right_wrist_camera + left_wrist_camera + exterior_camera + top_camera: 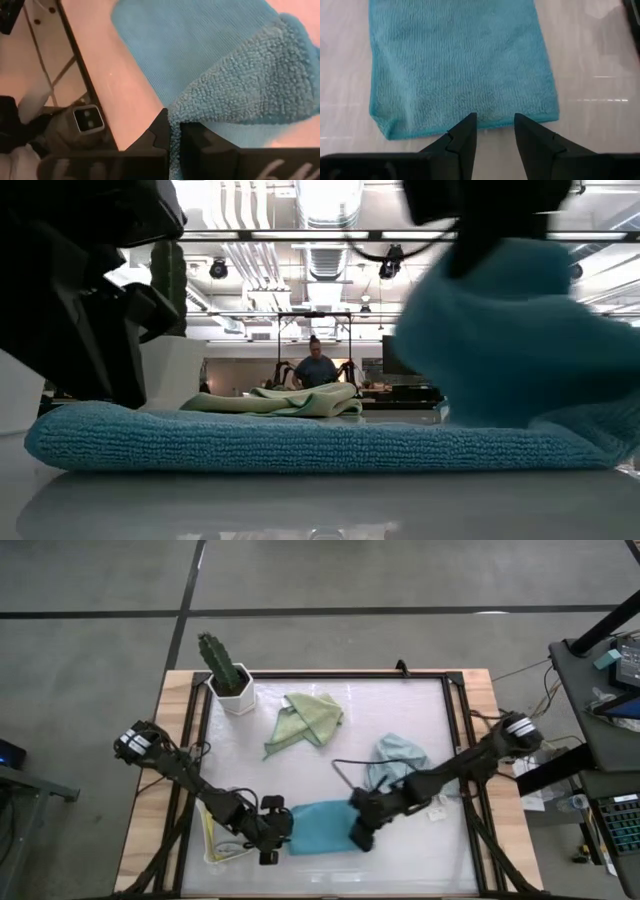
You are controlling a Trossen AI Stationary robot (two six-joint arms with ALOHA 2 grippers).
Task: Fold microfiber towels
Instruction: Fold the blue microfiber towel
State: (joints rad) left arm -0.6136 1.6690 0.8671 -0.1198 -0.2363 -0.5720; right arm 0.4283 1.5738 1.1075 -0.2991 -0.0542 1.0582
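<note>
A teal towel [320, 828] lies flat on the white table top near the front edge, its long side running left to right. My right gripper [360, 837] is shut on its right end, which is raised. My left gripper [272, 845] stands open at the towel's left end, its fingertips [470, 122] over that end's edge. A sage green towel [305, 718] lies crumpled toward the far side. A pale blue towel [395, 758] lies bunched beside the right arm. My left gripper has its two fingertips at the edge of the towel's left end [490, 117]; whether they touch the cloth I cannot tell. My right gripper pinches the edge of the teal towel's right end [176, 117] between its two shut fingers, slanting down from the right. That end [500, 330] is lifted and curls slack below the fingers, while the rest of the towel [300, 440] stays flat on the table.
A cactus in a white pot [230, 680] stands at the far left corner. A black cable [345, 772] loops near the pale blue towel. A black frame [455, 740] borders the white surface. A yellow strip [208, 832] shows under the left arm. A person [317, 368] stands far behind the table.
</note>
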